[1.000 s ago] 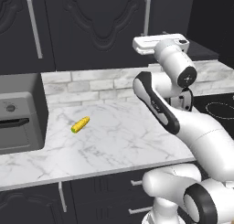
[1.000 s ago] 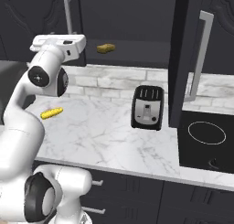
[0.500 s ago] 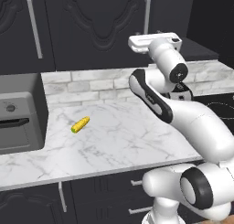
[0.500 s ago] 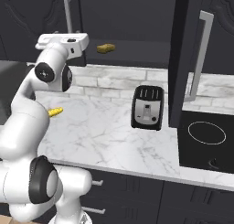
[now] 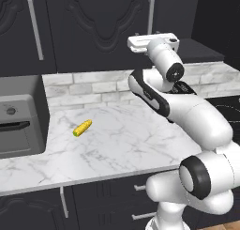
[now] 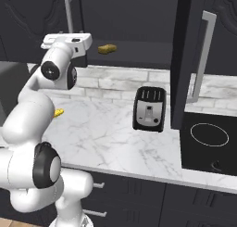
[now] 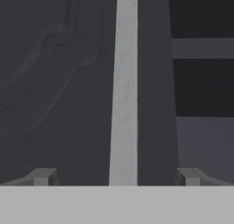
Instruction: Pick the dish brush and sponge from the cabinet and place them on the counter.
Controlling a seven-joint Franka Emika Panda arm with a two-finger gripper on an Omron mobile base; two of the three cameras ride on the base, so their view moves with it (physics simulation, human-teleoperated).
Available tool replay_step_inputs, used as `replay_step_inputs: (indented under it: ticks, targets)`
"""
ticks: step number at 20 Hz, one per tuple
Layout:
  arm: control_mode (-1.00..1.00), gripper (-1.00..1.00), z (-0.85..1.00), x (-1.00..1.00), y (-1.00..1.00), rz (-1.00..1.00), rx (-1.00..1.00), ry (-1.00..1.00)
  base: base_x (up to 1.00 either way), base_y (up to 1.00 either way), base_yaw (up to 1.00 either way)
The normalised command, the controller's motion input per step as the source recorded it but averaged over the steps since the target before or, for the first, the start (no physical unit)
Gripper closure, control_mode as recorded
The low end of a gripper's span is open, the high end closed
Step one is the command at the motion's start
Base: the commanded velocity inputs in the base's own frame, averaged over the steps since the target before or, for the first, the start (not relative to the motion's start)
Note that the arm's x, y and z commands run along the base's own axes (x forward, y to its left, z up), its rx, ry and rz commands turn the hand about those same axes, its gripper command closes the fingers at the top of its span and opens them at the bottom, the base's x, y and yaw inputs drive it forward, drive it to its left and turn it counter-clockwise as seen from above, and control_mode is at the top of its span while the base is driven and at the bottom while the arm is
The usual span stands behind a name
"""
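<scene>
The sponge [image 6: 107, 48] is a small yellow-tan block lying on the shelf of the open cabinet [image 6: 139, 17]. My gripper [image 7: 116, 177] is open, and its two fingertips [image 7: 43, 177] stand either side of a long silver bar handle [image 7: 124, 90] on a closed dark cabinet door [image 5: 103, 22]. From the base views the gripper [image 5: 152, 40] [image 6: 67, 39] is raised at the foot of that handle [image 5: 151, 15], left of the sponge. The white marble counter [image 5: 122, 144] lies below. The dish brush is hidden.
A yellow corn cob [image 5: 82, 128] lies on the counter left of the arm. A grey oven box [image 5: 18, 116] stands at the far left. A black toaster [image 6: 149, 109] and a swung-open door [image 6: 187, 59] stand right, with a cooktop [image 6: 208, 135] beyond.
The hand has shifted slightly left toward the bar handle while the arm's elbow has risen and folded. Jaws have stayed wide open. Sponge, corn and toaster have not moved.
</scene>
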Motion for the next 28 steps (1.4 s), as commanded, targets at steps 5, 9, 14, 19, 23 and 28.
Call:
replay_step_inputs:
  ticks: [5, 9, 14, 19, 23, 28]
  targets:
    - [-1.0, -1.0, -0.04, 0.3, 0.03, -0.02, 0.0, -0.01, 0.0, 0.0, 0.0]
    - [-1.0, 1.0, -0.04, 0.33, 0.05, -0.03, 0.0, -0.01, 0.0, 0.0, 0.0]
    - [-1.0, 1.0, -0.04, 0.3, 0.06, -0.03, 0.0, 0.0, 0.0, 0.0, 0.0]
    - [-1.0, 1.0, 0.0, 0.33, 0.07, -0.05, 0.0, 0.0, 0.0, 0.0, 0.0]
    - [-1.0, 1.0, 0.0, 0.32, 0.01, -0.07, 0.0, 0.05, 0.0, 0.0, 0.0]
    - [-1.0, 1.0, 0.04, 0.1, -0.06, -0.03, 0.06, 0.14, 0.0, 0.0, 0.0]
